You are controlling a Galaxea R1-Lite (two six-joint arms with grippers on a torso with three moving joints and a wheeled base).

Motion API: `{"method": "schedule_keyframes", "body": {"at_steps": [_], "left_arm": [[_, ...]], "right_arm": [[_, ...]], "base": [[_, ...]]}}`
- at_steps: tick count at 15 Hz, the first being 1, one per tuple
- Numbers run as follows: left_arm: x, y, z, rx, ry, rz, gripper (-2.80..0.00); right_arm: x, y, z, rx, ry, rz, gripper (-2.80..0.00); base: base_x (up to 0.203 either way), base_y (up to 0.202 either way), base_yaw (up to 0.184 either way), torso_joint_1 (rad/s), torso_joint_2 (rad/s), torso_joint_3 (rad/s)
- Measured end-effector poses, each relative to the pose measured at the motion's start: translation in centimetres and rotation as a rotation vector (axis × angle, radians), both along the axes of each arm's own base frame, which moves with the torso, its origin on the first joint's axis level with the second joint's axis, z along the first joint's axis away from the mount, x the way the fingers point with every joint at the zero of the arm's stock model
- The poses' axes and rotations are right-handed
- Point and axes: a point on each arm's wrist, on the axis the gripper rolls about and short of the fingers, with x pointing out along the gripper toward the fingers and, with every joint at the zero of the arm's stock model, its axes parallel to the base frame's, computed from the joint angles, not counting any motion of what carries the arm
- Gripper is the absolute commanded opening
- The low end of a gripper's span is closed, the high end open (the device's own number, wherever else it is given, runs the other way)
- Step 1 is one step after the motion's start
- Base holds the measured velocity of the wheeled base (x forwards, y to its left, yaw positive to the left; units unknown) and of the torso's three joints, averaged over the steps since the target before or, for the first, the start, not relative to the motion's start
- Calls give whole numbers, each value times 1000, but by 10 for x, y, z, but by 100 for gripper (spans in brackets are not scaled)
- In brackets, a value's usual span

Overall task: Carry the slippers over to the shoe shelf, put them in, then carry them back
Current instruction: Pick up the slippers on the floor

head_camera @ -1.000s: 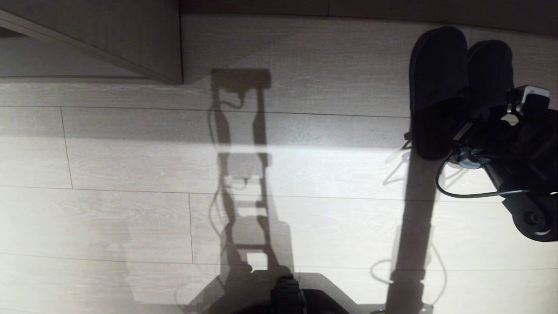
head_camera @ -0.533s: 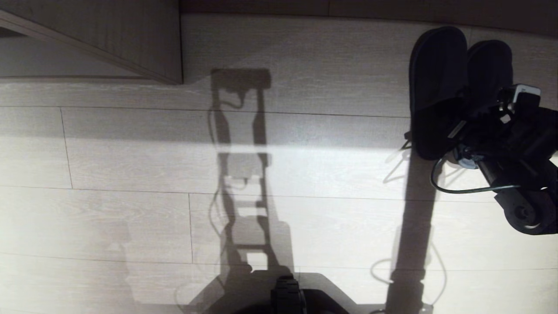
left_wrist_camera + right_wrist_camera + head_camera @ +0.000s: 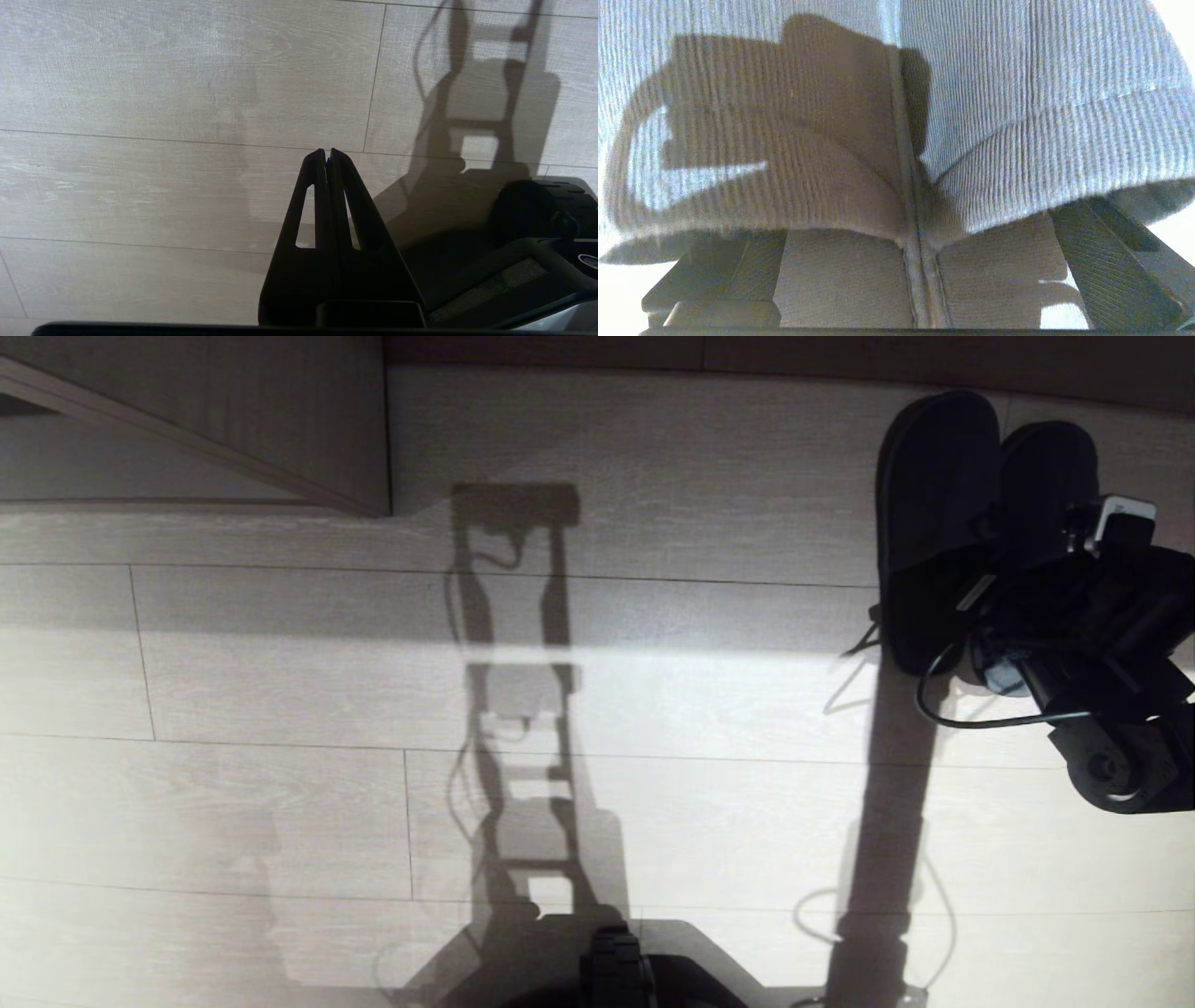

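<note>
On floor at far right: 2 slippers [image 3: 938, 523] side by side. Right gripper [image 3: 1013, 583], jaws spread wide, has advanced onto their heel ends, straddling both; grasp pending. Left gripper [image 3: 327, 156] closed, parked.

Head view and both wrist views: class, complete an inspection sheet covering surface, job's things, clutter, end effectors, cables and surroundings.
Surface: pale wood-plank floor, sunlit, crossed by the robot's shadow.
Job's things: pair of dark charcoal fabric slippers side by side on the floor; pale wood-grain shoe shelf far to their left.
Clutter: nothing seen.
End effectors: right end effector open at the slippers' heel ends; left end effector shut over the floor.
Cables: black cable loops from the right arm.
Surroundings: robot's dark base at the near edge.
</note>
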Motion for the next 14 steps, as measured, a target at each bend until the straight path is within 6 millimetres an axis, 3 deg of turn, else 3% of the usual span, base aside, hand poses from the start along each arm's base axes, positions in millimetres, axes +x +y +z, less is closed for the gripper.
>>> {"method": "schedule_keyframes", "body": {"at_steps": [8, 9, 14], "left_arm": [[0, 0, 0, 0, 0, 0, -280], [0, 0, 0, 0, 0, 0, -280], [0, 0, 0, 0, 0, 0, -280]], "right_arm": [[1, -5, 2, -4, -7, -16, 0], [1, -6, 2, -9, -7, -19, -271], [0, -7, 1, -15, 0, -21, -280]], "base": [[0, 0, 0, 0, 0, 0], [0, 0, 0, 0, 0, 0], [0, 0, 0, 0, 0, 0]]}}
